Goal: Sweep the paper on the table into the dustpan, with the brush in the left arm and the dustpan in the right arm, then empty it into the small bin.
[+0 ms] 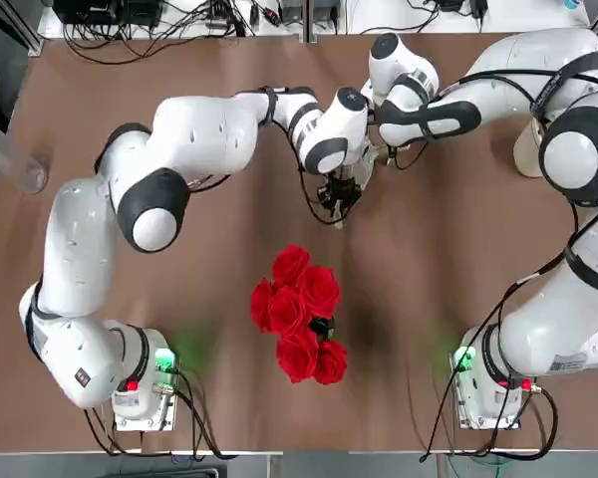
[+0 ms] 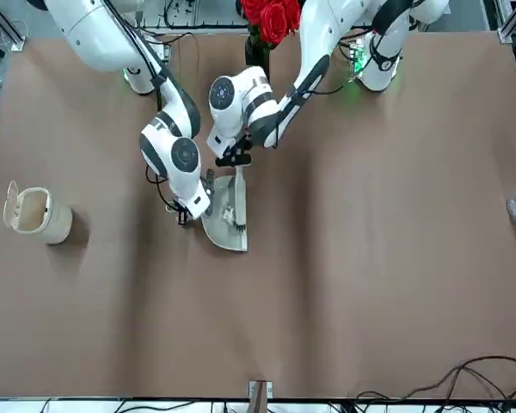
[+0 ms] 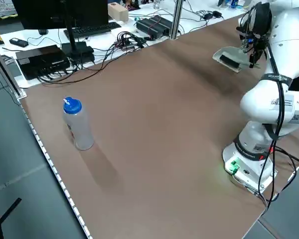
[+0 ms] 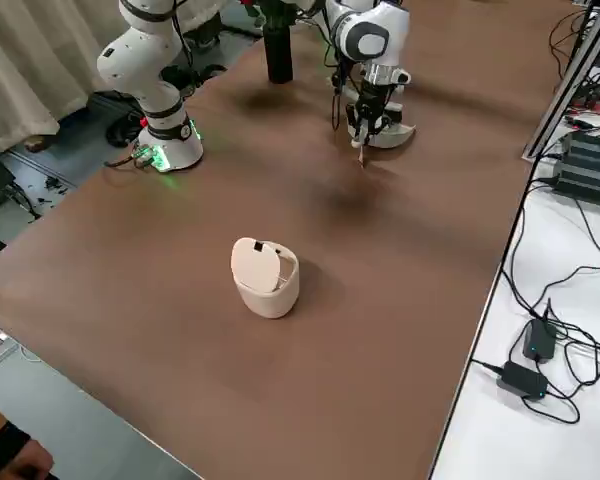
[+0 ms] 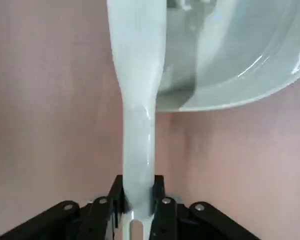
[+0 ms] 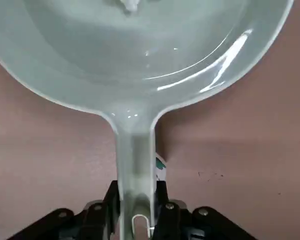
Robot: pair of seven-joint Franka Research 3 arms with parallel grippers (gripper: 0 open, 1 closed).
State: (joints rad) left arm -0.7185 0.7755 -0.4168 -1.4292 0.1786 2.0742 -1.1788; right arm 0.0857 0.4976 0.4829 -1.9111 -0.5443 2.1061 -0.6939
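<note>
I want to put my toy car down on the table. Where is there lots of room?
There's bare table between the bottle and the left arm, and more on the near side of the bin. It's crowded where both arms meet over the dustpan, so keep away from there.

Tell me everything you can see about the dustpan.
The dustpan is a pale grey-white, smooth, glossy scoop, plastic by the look of it, with a rounded rim and a narrow handle that has a small slot near its end. The right gripper is shut on that handle, holding the pan out near the middle of the table's width. A small white scrap lies inside it. The brush, in the left gripper, is over the pan; I can't tell whether they touch.
</note>
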